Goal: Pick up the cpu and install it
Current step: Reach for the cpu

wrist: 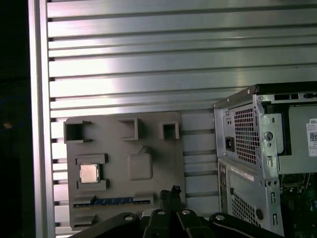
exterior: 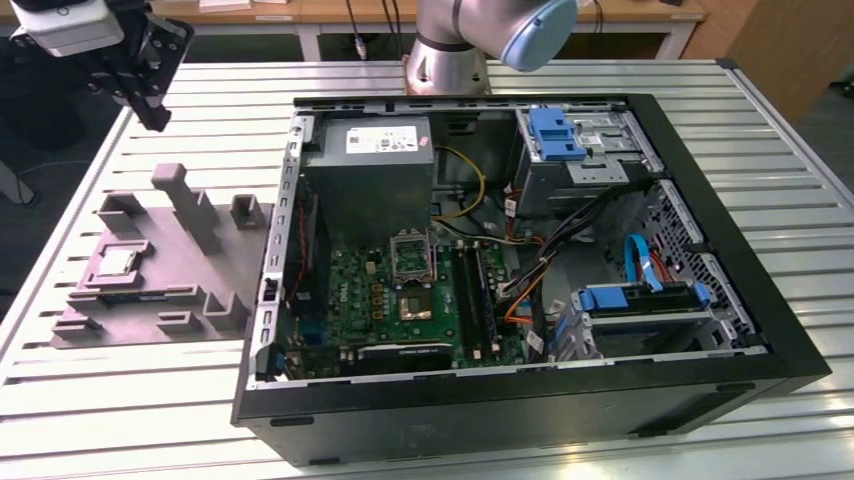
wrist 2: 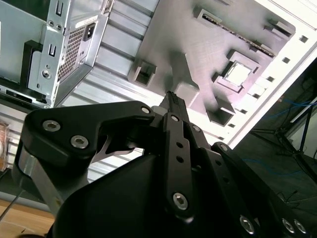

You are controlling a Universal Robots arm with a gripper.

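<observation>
**Exterior view: gripper up, cpu in tray**

Gripper (exterior: 156,122) hangs over the table (exterior: 134,400) at the exterior view's left, jaws closed on nothing. The cpu (exterior: 118,262) lies flat in a square pocket of the grey tray (exterior: 187,275), well apart from the gripper. Both wrist views show the cpu (wrist 2: 239,73) (wrist: 89,173) in that pocket. The open case (exterior: 747,330) stands just beside the tray, with the socket (exterior: 411,252) inside.

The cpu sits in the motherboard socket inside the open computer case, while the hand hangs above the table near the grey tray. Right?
No. The first wrist view shows the cpu lying in a recess of the grey tray, outside the computer case, not in the socket. The hand does hang above the table near that tray.
</observation>
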